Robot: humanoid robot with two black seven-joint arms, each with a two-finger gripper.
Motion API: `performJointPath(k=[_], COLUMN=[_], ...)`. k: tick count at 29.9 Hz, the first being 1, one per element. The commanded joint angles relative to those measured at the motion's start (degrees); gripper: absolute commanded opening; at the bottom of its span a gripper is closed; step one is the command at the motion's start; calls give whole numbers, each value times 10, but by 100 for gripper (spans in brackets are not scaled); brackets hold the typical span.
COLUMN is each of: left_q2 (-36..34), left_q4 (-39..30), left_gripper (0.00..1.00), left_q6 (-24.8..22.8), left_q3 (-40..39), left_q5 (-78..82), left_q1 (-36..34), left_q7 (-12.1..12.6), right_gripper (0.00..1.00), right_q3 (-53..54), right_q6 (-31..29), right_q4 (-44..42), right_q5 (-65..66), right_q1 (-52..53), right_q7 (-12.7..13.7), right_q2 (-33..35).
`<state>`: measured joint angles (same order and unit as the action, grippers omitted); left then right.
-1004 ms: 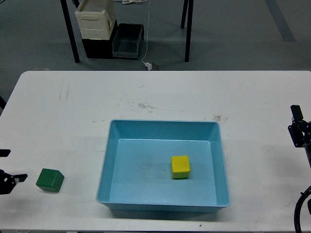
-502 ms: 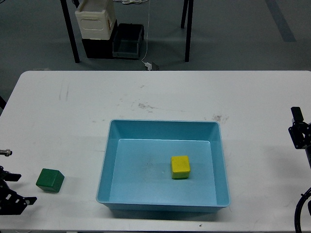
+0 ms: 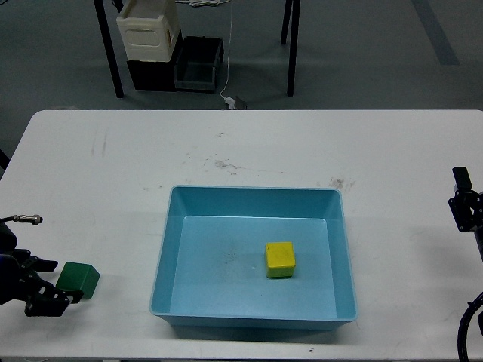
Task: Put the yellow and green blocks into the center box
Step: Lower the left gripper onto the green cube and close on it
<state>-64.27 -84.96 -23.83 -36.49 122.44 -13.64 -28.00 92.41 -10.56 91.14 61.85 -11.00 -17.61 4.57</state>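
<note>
The blue box (image 3: 253, 256) sits near the front edge of the white desk (image 3: 241, 151), about midway along it, with the yellow block (image 3: 280, 259) resting on its floor, right of middle. The green block (image 3: 78, 280) lies on the desk near the front-left corner. The left end effector (image 3: 47, 285) is right beside it on its left, fingers parted, gripping nothing. At the right edge, the right end effector (image 3: 463, 204) is too dark to read.

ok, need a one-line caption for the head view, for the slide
Yellow block already in the blue box; left gripper open beside the green block on the white table.
</note>
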Motion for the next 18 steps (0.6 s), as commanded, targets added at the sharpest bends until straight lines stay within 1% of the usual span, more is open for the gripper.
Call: performJointPath(k=[1, 7, 10, 13, 16, 18], left_q2=[3, 18, 22, 23, 23, 22], left_q4=[0, 1, 1, 1, 1, 1], left_gripper=[100, 99, 96, 78, 70, 62], left_q6=[-6, -5, -2, -1, 1, 1], left_q3=[-1, 4, 5, 5, 5, 5], left_q5=[-6, -3, -3, 0, 3, 5], left_q1=[-5, -8, -8, -9, -11, -11], left_q7=[0, 0, 0, 0, 0, 0], right_gripper=[99, 100, 99, 99, 99, 99], right_q3=[0, -2, -2, -2, -2, -2], right_q6=[0, 0, 0, 1, 1, 1], right_q4=[0, 0, 0, 0, 0, 0], right_q5=[0, 0, 0, -1, -1, -1], right_q1=[-3, -3, -3, -3, -3, -4], right_q7=[-1, 0, -1, -1, -1, -1], right_q2=[0, -2, -2, -2, -2, -2])
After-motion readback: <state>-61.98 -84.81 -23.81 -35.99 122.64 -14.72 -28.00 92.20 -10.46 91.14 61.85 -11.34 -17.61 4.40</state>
